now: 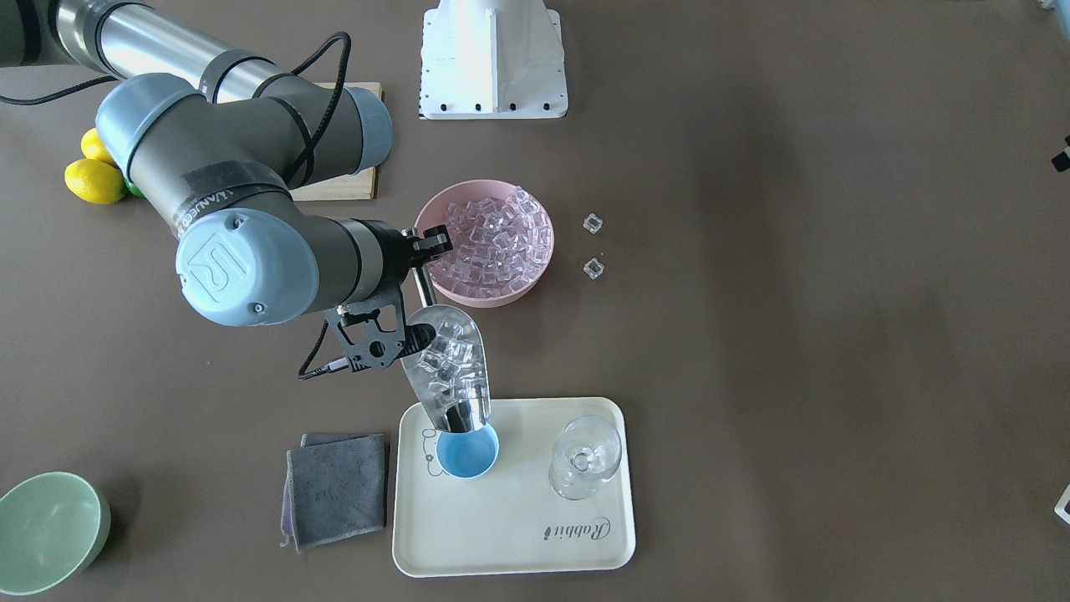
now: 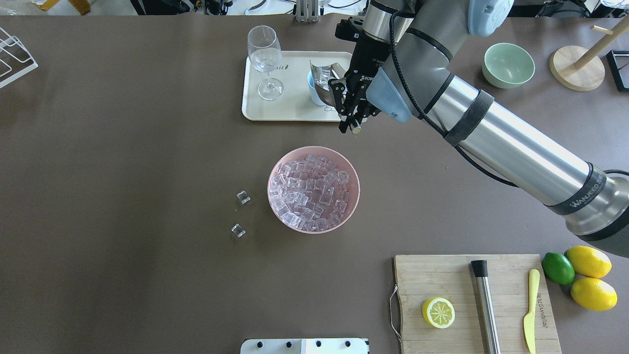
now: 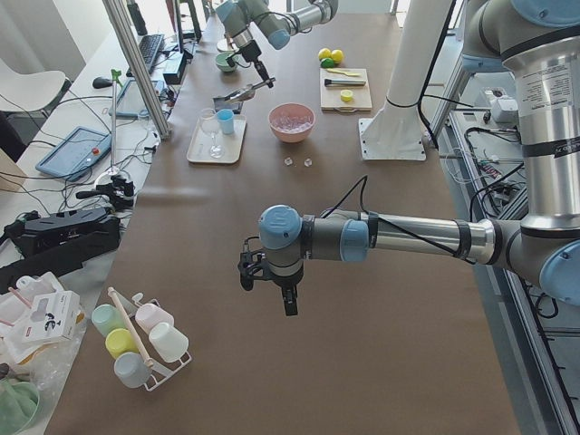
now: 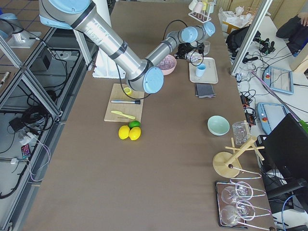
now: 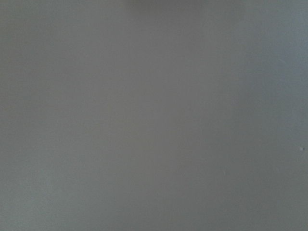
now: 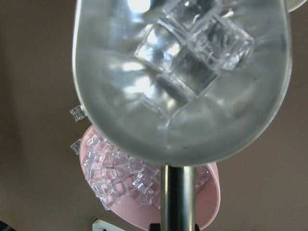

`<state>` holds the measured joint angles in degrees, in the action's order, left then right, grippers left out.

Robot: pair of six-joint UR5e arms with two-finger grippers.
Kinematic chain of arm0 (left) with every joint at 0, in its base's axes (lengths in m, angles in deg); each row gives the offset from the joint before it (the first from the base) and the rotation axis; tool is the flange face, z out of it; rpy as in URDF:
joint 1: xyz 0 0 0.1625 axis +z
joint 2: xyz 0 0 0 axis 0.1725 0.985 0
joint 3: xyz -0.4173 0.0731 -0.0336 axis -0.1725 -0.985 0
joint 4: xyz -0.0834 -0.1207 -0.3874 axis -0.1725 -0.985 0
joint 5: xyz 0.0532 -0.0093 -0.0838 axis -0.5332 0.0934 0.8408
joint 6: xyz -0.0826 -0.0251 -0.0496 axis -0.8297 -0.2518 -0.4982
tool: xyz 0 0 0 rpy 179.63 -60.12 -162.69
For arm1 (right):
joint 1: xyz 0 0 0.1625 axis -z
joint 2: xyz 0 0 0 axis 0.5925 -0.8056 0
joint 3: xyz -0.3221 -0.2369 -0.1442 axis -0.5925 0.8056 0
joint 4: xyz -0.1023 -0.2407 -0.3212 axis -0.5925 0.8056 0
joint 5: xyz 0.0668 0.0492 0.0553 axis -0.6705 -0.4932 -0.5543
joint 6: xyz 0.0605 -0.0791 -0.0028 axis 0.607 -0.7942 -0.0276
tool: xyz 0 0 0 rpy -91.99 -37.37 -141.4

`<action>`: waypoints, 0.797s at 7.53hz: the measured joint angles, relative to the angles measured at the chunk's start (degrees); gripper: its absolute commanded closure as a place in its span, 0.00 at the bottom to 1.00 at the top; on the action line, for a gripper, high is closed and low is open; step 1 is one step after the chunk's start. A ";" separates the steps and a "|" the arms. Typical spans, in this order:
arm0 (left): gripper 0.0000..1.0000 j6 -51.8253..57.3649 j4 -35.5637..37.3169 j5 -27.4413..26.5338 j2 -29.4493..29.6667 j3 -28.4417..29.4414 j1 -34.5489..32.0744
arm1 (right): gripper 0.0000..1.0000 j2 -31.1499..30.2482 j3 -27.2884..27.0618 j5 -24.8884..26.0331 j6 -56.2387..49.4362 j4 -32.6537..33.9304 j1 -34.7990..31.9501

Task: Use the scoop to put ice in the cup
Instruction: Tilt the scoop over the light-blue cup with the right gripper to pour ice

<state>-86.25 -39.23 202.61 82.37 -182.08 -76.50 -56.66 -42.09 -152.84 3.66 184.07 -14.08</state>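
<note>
Tabletop (image 1: 794,376) and tray (image 1: 518,518) carry the cup (image 1: 468,451); my right gripper (image 1: 422,251) clamps the scoop (image 1: 472,393), mouth tilted over the cup. If I tip fast, ice (image 1: 443,355) may overshoot its rim.

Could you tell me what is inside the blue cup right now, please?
The visible part of the cup shows only bare blue interior. The scoop, loaded with ice, overhangs its rim and hides the rest.
</note>
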 measured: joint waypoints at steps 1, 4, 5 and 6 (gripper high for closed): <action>0.01 0.03 0.50 -0.94 0.36 0.09 0.14 | 1.00 -0.11 0.39 -2.43 0.83 -0.10 -0.18; 0.01 -0.04 8.33 -2.92 3.76 0.15 0.23 | 1.00 -0.66 1.14 -8.15 1.61 -0.57 -0.62; 0.01 -0.07 11.29 -5.22 5.10 0.15 0.59 | 1.00 -0.84 1.24 -9.12 1.65 -0.70 -0.69; 0.01 -0.06 13.01 -6.56 6.42 0.02 0.61 | 1.00 -1.18 1.27 -10.06 1.66 -1.01 -0.71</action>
<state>-86.32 -26.22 196.05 88.79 -182.06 -75.89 -57.83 -40.82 -162.90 5.32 183.06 -14.80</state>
